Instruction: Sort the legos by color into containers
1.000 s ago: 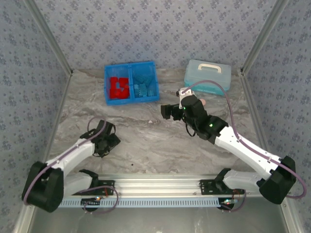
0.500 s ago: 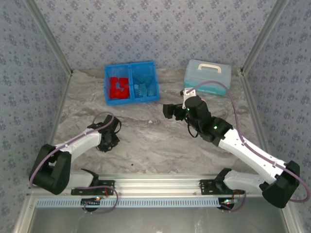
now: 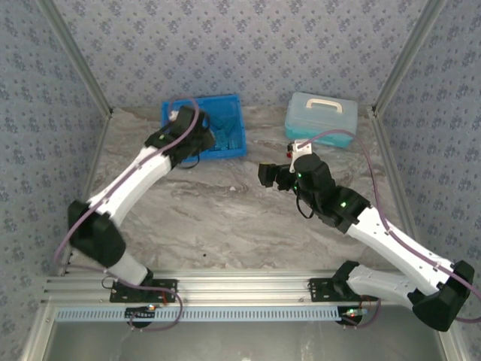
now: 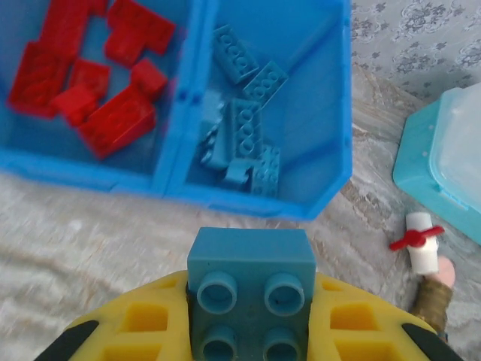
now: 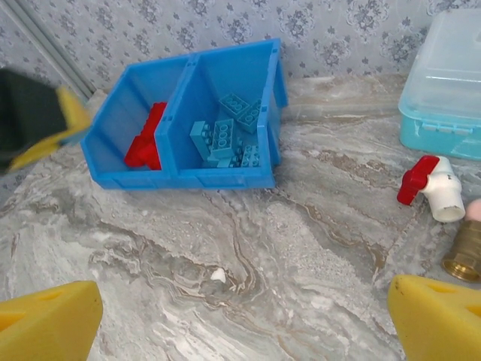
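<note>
While the right gripper (image 5: 240,325) is hanging high over the marbled table (image 5: 225,248) with its yellow fingertips (image 5: 45,320) spread wide and nothing between them, the left gripper (image 4: 252,304) is hanging farther out and is clamping a single light blue brick (image 4: 250,256). Just ahead of the right gripper, off to its right side, a white valve with a red handle (image 5: 434,192) and a brass fitting (image 5: 466,259) are lying near each other on the table.

At the left wrist, the yellow fingers (image 4: 143,323) are pressing on the two sides of the brick, and its studs are facing the wrist camera. Seen from there, the held brick is showing just in front of the near wall of the bright blue tray (image 4: 90,169). It is apart from that wall and roughly in line with the divider and the right compartment (image 4: 316,113). From above, the left gripper (image 3: 197,141) is covering the near left part of the tray (image 3: 229,105). I cannot tell whether the brick is hanging over a compartment or just short of the wall.

Beyond the brick, red bricks (image 4: 113,124) are lying in the left compartment (image 4: 30,147), and light blue bricks (image 4: 244,139) are lying heaped in the right one. Farther right, well apart from the tray, a pale lidded box (image 3: 321,119) is standing by the back wall.
</note>
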